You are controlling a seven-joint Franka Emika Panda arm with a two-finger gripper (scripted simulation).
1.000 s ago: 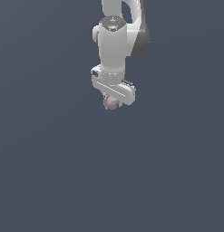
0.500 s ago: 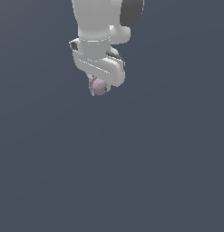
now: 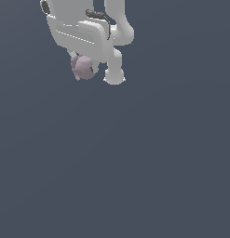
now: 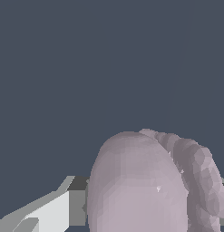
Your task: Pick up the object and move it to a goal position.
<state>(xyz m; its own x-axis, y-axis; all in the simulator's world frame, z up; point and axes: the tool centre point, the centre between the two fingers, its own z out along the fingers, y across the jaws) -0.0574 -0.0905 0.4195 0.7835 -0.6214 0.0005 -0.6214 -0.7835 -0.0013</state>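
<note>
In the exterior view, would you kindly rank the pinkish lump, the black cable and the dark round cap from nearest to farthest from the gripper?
1. pinkish lump: held between the fingers of the gripper.
2. black cable: higher up, on the hand's body.
3. dark round cap: farthest, towards the exterior view's upper left.

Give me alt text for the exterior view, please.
A white gripper holds a small pinkish-mauve lump near the top of the frame, toward the exterior view's left. Plain dark grey-blue fills everything else.
</note>
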